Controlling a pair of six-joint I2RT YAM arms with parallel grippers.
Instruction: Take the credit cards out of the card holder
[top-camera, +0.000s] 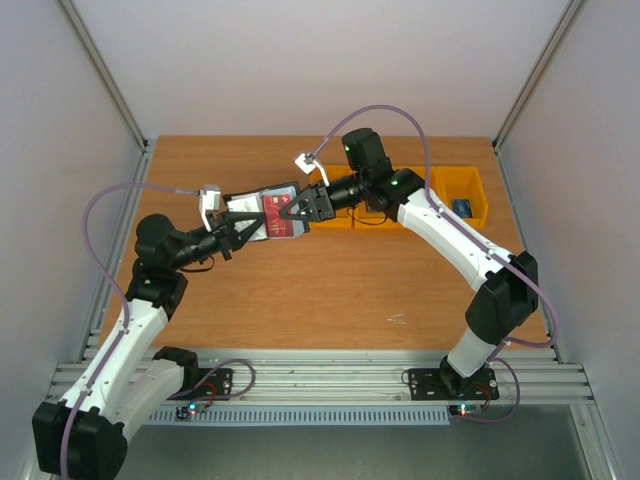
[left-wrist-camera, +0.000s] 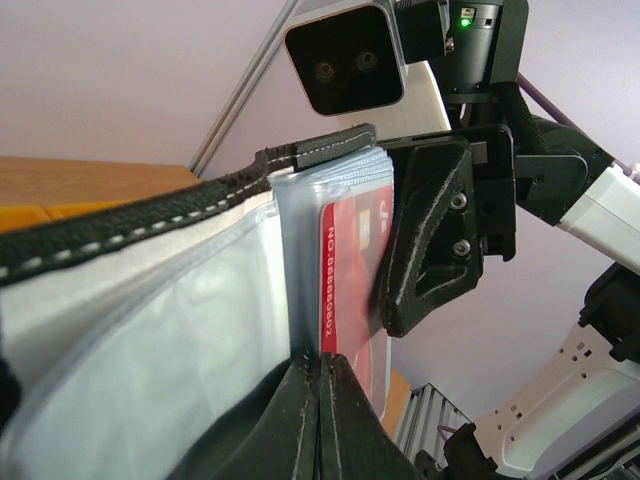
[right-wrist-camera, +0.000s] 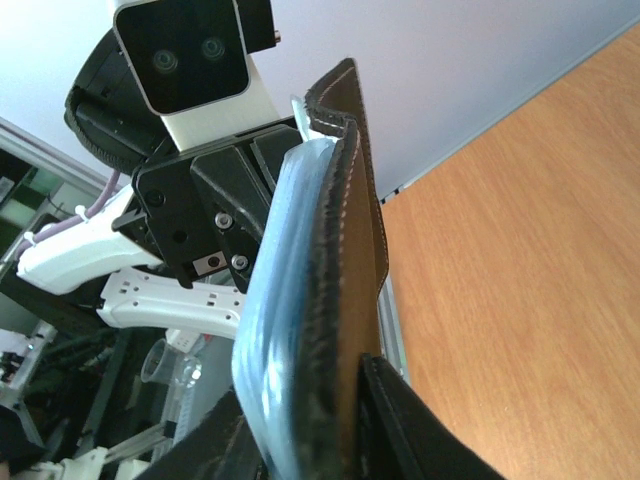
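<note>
The right arm holds the card holder (top-camera: 258, 212) in the air above the far middle of the bench (top-camera: 330, 290), spread open between the two claws. The left claw (left-wrist-camera: 320, 375) is closed at the red card's edge. The right claw (right-wrist-camera: 320, 400) clamps one leaf, with one finger pressed against the clear sleeves over the red card (left-wrist-camera: 355, 270). That card sits inside its sleeve, so the left claw probably needs to open and grip the card's exposed edge alone, then pull along the sleeve while the right claw holds firm. Pale walls (top-camera: 60, 120) close in the wooden bench. Yellow bins (top-camera: 440, 190) stand along the far right edge, and the end one holds a small blue item (top-camera: 462, 206).
</note>
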